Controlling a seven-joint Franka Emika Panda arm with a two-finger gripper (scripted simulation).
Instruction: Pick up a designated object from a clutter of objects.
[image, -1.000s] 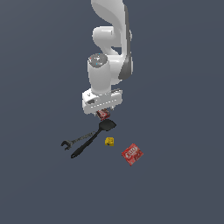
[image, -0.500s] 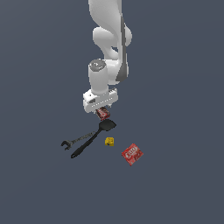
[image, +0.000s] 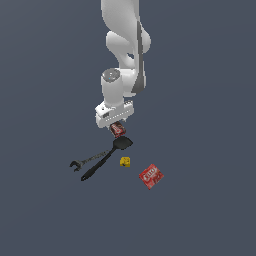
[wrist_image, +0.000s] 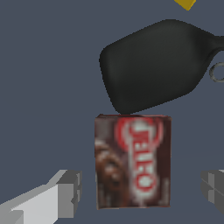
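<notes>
Dark grey-blue flooring lay under the white arm's gripper (wrist_image: 140, 192), whose jaws stood wide apart on either side of the small dark red-brown rectangular box (wrist_image: 132, 161), gripping nothing. That box sat just beside the black spatula's (wrist_image: 153, 65) blade.

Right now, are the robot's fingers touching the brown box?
Apart. The wrist view shows bare floor between the brown box and each of the fingers of the open gripper.
</notes>
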